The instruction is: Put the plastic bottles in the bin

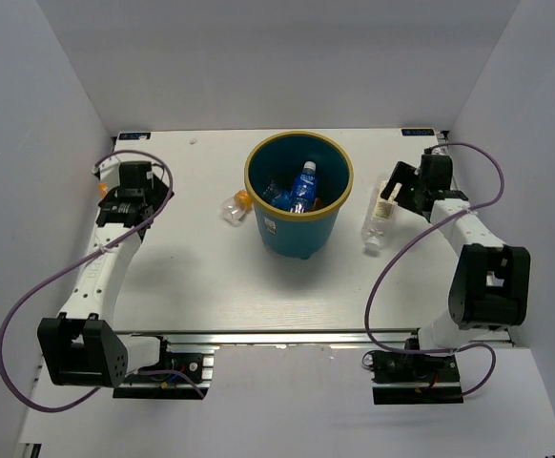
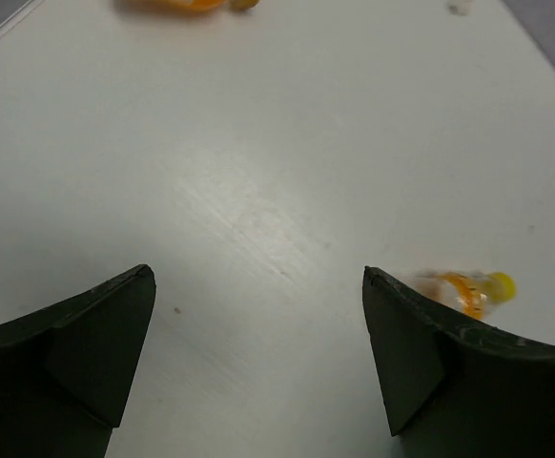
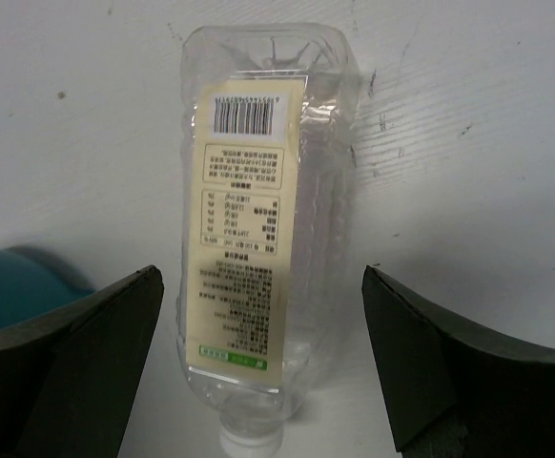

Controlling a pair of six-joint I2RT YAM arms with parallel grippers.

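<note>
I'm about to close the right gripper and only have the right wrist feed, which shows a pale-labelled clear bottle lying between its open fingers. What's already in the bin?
Observer: The bin holds at least two bottles with blue labels.
Operator: Is anything left on the side of it away from me?
Observer: Yes, a clear bottle with an orange cap lies close by the bin's left side.
Operator: And what about the left arm?
Observer: The left gripper is open with nothing between its fingers. A small orange bottle lies just outside one of them.
</note>
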